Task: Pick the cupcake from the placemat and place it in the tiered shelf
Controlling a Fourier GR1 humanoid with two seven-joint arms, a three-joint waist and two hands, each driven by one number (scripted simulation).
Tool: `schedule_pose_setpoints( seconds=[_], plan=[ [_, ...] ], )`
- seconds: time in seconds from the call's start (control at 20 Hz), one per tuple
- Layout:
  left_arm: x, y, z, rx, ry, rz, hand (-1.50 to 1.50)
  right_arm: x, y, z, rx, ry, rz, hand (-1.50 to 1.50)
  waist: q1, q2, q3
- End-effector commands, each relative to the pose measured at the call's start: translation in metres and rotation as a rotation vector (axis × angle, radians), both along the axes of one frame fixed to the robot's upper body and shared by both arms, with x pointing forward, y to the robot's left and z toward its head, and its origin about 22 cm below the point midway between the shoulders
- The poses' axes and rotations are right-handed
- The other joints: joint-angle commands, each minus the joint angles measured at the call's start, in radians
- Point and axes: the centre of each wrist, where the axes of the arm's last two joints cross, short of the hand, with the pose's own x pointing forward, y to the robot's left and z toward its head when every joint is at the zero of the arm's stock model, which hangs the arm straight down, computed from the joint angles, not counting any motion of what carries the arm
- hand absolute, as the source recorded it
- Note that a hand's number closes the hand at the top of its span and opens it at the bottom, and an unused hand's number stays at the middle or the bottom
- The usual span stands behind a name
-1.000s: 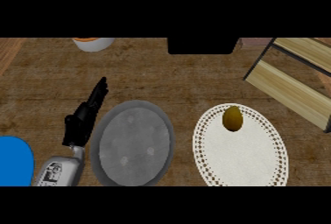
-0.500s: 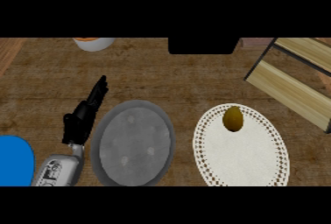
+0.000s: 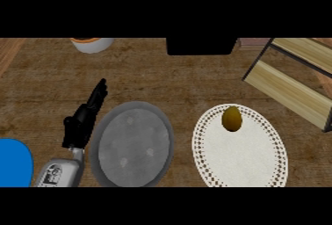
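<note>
Resting left hand [image 3: 84, 118] | fingers straight, holding nothing | cupcake [image 3: 232, 118] on placemat [image 3: 243, 154]

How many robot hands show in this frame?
1: the left hand, fingers straight, over the counter just left of the grey plate. The right hand is out of view.

A grey plate [image 3: 131, 145] lies mid-counter [image 3: 162, 74], a blue thing [image 3: 13, 162] at the left edge, a white bowl [image 3: 92, 44] and a black box [image 3: 201, 45] at the back.
</note>
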Motion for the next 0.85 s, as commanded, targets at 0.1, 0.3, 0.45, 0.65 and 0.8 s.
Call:
schedule_pose_setpoints(
  seconds=[0.1,0.3,0.45,0.65,0.8],
  plan=[
    [-0.007,-0.003,-0.004,0.011,0.022,0.002,0.00,-0.060,0.004,0.018,0.227,-0.042,-0.045,-1.50,-0.021,-0.010,-0.001],
    [-0.014,0.016,-0.008,0.001,0.005,0.032,0.00,-0.099,-0.003,-0.012,0.297,0.056,-0.085,-1.50,-0.038,-0.014,0.000],
    [-0.012,0.022,-0.006,0.012,0.001,0.033,0.00,-0.136,0.005,-0.017,0.298,0.090,-0.053,-1.50,-0.047,-0.015,0.000],
    [-0.017,0.027,-0.010,0.021,0.020,0.063,0.00,-0.181,0.011,-0.028,0.282,0.183,-0.028,-1.50,-0.064,-0.022,0.000],
    [-0.007,0.025,0.002,0.014,0.017,0.079,0.00,-0.215,0.021,-0.036,0.275,0.162,0.000,-1.50,-0.081,-0.027,0.001]
  ],
)
